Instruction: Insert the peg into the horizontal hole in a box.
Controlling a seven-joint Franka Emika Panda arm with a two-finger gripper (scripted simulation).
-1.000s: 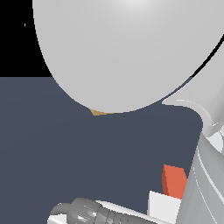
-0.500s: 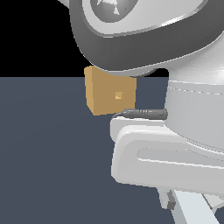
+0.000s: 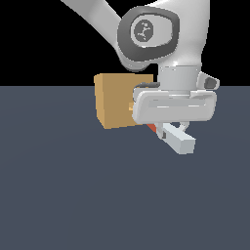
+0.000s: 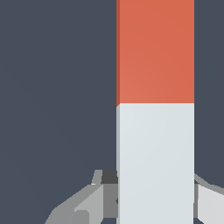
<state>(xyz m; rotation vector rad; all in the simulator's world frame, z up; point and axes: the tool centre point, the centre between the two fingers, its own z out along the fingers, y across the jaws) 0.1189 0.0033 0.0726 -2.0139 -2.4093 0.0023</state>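
Wrist view: I see my gripper (image 4: 155,199) pinching the white half of the peg (image 4: 155,109), one grey finger (image 4: 94,199) on each side and pressed against it. The orange-red half runs away from the fingers over a plain slate-blue floor (image 4: 57,87). In the exterior view, the gripper (image 3: 172,131) hangs low over that same flat dark floor (image 3: 97,195), with the peg's (image 3: 180,141) white end jutting toward the camera and a sliver of orange behind it. The tan box (image 3: 114,105) sits just behind, to the exterior view's left of the hand. Beyond the floor, the backdrop is plain black.
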